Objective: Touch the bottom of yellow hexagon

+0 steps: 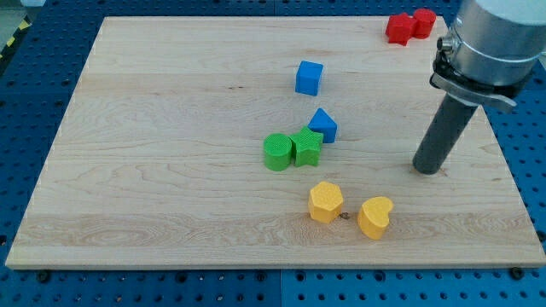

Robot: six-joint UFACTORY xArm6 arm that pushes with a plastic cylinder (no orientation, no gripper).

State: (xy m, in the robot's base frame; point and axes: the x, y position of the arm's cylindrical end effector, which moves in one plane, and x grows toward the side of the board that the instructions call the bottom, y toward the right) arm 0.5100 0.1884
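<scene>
Meanwhile, my tip (pixel 427 168) is hovering up and right of the yellow hexagon (pixel 325 202), touching nothing, bare rod with nothing to grip. Beside the hexagon's right, a yellow heart (pixel 375 217) is sitting; the light, rigid hexagon will likely slide when nudged at its bottom edge.

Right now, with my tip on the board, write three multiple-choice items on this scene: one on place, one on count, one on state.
1. Where is my tip relative to the yellow hexagon block?
A. the view's right, higher up
B. the view's left
C. directly below

2. How many green blocks are there?
A. one
B. two
C. four

3. The green cylinder block and green star block are:
A. stacked
B. far apart
C. side by side, apparently touching

Answers: 1 A, the rod ends right of and above the hexagon. 2 B, cylinder and star only. 3 C, no gap shows between them.
</scene>
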